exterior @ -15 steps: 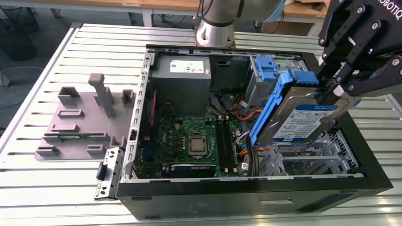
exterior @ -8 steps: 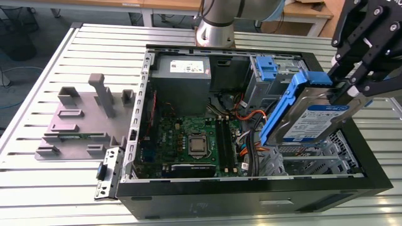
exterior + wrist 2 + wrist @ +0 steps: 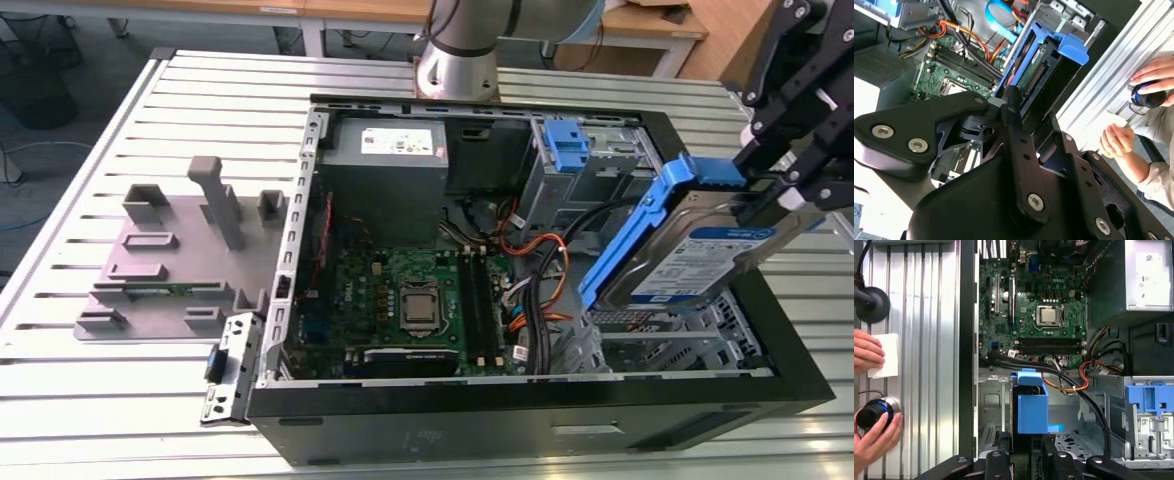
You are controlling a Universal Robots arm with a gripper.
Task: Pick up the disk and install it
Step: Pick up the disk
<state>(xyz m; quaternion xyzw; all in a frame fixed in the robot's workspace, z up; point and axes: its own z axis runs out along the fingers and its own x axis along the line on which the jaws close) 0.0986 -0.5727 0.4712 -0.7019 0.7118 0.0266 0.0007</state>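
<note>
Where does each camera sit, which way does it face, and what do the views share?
Exterior view: off the arm, high, looking down into the open computer case; arm and gripper holding the disk show.
First wrist view: on the arm, looking past the disk onto the motherboard; gripper links show.
Second wrist view: on the arm, looking along the gripper at the disk's end.
Shared: disk and motherboard in all; a person's hands in both wrist views.

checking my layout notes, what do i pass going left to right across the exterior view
grey fixture plate → motherboard → blue bracket → disk, held tilted by the gripper at its right end
</note>
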